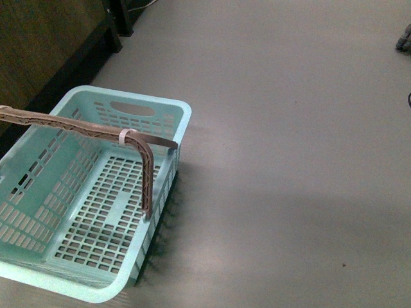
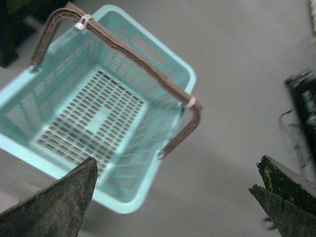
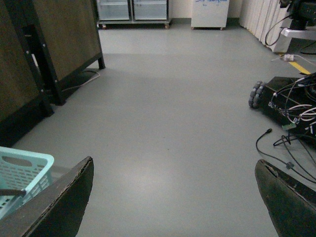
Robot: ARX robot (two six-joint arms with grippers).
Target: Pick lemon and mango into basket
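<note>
The light teal basket (image 1: 38, 199) stands empty on the grey floor at the left of the front view, its brown handle (image 1: 83, 128) raised across it. It also shows in the left wrist view (image 2: 148, 163) and, as a corner, in the right wrist view (image 3: 24, 165). My left gripper (image 2: 175, 180) is open and empty, above the floor beside the basket. My right gripper (image 3: 175, 180) is open and empty over bare floor. Neither arm shows in the front view. The lemon and the mango are out of view.
A dark wooden cabinet (image 1: 45, 45) stands behind the basket; it also shows in the right wrist view (image 3: 64, 34). A wheeled base (image 3: 291, 98) with loose cables (image 3: 276, 143) sits to one side. Glass-door units (image 3: 133, 10) stand at the far wall.
</note>
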